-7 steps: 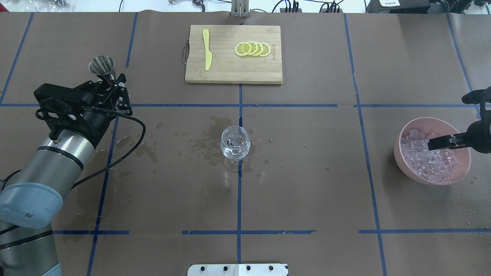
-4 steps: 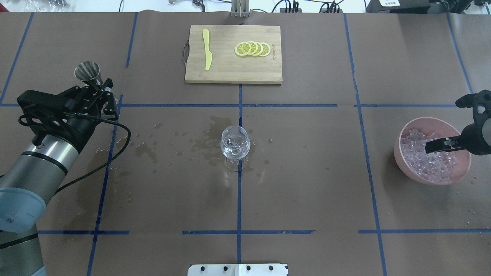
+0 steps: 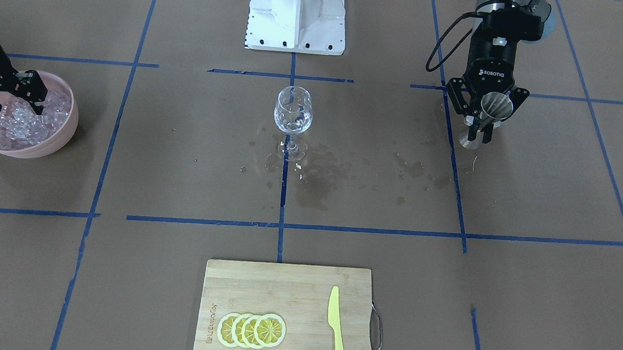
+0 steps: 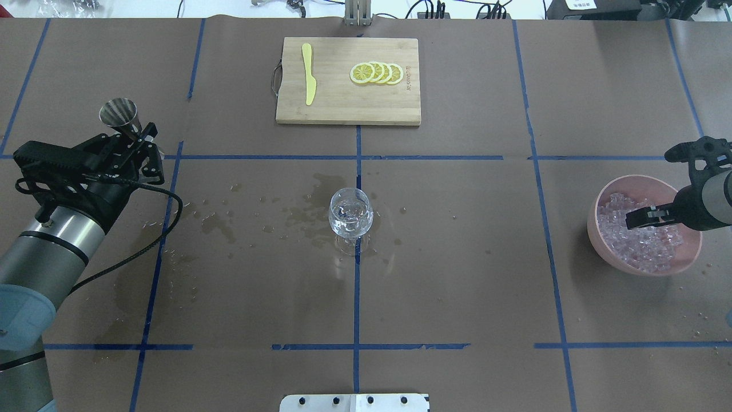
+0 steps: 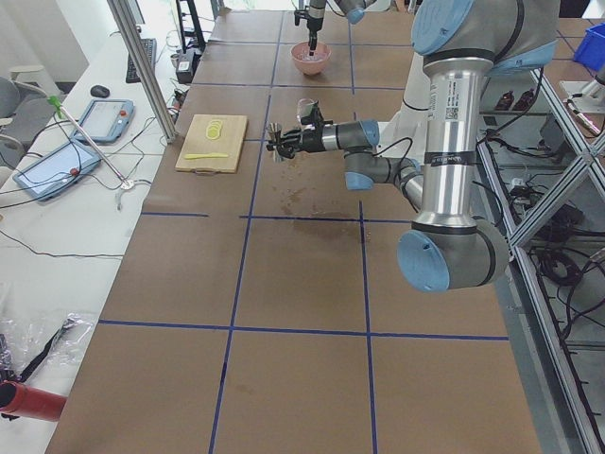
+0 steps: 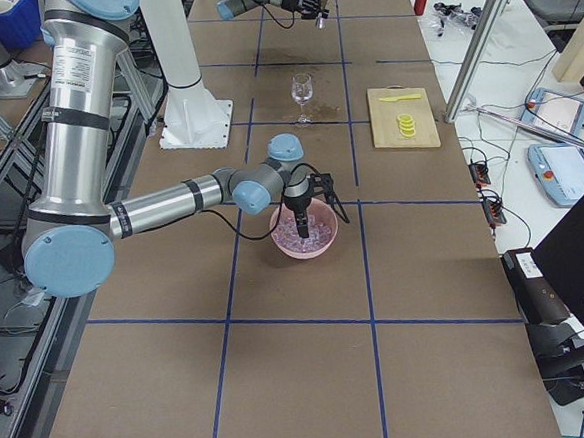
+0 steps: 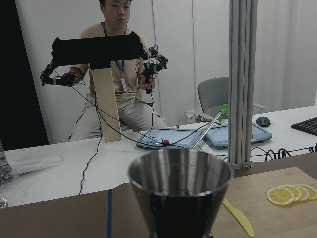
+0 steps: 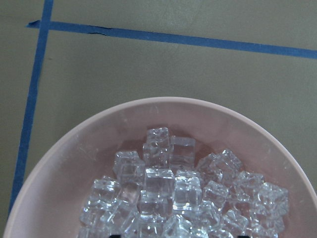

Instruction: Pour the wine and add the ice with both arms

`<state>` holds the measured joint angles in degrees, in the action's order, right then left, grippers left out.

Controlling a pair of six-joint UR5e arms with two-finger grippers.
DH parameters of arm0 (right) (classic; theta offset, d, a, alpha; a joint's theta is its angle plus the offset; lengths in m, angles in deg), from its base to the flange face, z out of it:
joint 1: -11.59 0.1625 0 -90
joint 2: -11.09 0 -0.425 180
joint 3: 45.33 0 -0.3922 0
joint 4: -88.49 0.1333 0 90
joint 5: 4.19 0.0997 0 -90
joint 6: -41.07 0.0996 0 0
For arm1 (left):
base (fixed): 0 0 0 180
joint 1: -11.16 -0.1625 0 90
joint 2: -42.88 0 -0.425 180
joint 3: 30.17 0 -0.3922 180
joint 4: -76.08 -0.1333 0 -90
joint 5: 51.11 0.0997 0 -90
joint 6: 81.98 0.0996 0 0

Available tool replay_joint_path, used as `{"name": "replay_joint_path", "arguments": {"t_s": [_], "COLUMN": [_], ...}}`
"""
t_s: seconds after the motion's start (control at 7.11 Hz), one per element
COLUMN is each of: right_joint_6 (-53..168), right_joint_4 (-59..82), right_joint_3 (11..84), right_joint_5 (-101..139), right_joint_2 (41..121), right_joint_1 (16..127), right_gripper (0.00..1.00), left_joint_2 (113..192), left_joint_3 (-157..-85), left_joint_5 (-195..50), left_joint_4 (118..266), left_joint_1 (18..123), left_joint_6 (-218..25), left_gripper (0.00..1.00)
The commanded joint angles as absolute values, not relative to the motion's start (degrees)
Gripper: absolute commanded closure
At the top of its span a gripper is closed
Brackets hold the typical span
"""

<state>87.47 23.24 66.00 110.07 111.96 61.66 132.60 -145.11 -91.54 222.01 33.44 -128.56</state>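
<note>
Exterior front-facing: the left gripper (image 3: 481, 124) has its fingers clenched on a steel jigger (image 3: 496, 105), held upright and well apart from the stemmed glass (image 3: 293, 111) at the centre of the bench (image 3: 176, 174), so we judge nothing can drip; wet patches (image 3: 315, 185) lie around the glass foot. The right gripper (image 3: 17, 106) reaches down into the pink bowl (image 3: 65, 130), fingers released and spread over the ice (image 3: 22, 128), grasping nothing.

Overhead exterior: the glass seems to hold clear liquid, the wine (image 4: 350, 222) by our judgement, so pouring looks done and ice comes next.

Exterior left and exterior right: the same poses from afar.

Left wrist-mounted: level with the jigger rim; its inside is hidden.

Right wrist-mounted: straight down on the heaped cubes, placed to close on 1.
</note>
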Motion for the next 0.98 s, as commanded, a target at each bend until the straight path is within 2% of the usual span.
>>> {"name": "replay_joint_path", "arguments": {"t_s": [0.0,0.42,0.7,0.84], "right_joint_6": [87.39,87.39,87.39,87.39], "right_joint_4": [23.28,23.28,23.54,23.45], "right_joint_3": [64.54,64.19,64.10,64.01], "right_joint_5": [110.07,110.07,110.07,109.98], "right_joint_2": [110.76,110.93,111.11,111.19], "right_joint_1": [61.60,61.51,61.43,61.34], "right_gripper": [0.25,0.26,0.38,0.40], "left_joint_2": [132.09,130.86,130.51,130.42], "left_joint_3": [-145.04,-144.34,-144.34,-144.42], "left_joint_5": [-91.54,-91.54,-91.54,-91.54], "left_joint_4": [222.59,223.73,223.82,223.83], "left_joint_1": [33.48,33.40,33.39,33.39], "left_joint_6": [-128.56,-128.56,-128.56,-128.56], "left_gripper": [1.00,1.00,1.00,1.00]}}
